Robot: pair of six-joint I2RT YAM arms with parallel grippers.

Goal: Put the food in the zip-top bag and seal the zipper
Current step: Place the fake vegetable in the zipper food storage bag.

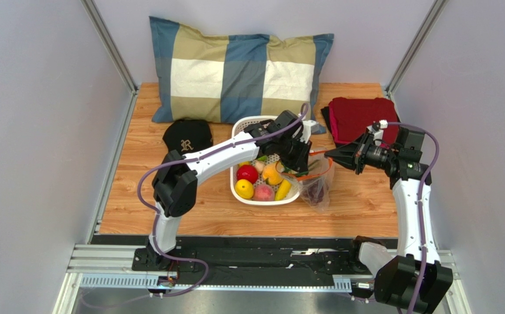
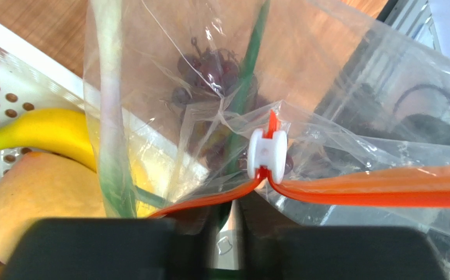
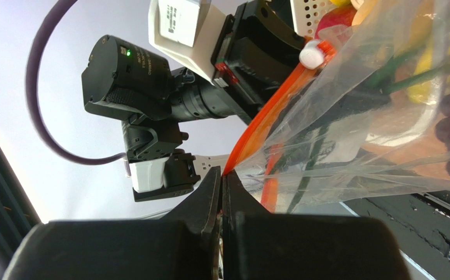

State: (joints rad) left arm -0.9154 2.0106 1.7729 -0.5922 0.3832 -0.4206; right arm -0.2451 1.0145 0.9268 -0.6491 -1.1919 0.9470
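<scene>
- From the top external view, the zip-top bag (image 1: 315, 186) is seen hanging between the two grippers, just beside the right wall of a white perforated basket (image 1: 248, 124) on the wooden table (image 1: 366, 203).
- The left gripper (image 1: 299, 152) is held over the basket's right edge at the bag's mouth; the right gripper (image 1: 332, 154) is pointed at it from the right.
- A red apple (image 1: 247, 173), an orange (image 1: 244, 189), a pink peach (image 1: 263, 192) and a banana (image 1: 283, 190) are left in the basket.
- A checked pillow (image 1: 235, 72), a folded red cloth (image 1: 360, 116) and a black cap (image 1: 187, 136) are placed at the back. A white emblem is borne on the cap, but its letters cannot be read for certain.
- From the left wrist, the orange-red zipper (image 2: 385, 186) is shown split into two strips at a white slider (image 2: 266, 154). The left jaws are nearly pressed together, with a green scallion between them at the bag's open mouth.
- Dark purple grapes (image 2: 210, 67) and green scallions (image 2: 107, 116) are seen inside the bag.
- From the right wrist, the right jaws are shown pressed together on the end of the zipper.
- A white label (image 3: 178, 17) is carried on the opposite wrist's camera housing; its print is too small to be read.
</scene>
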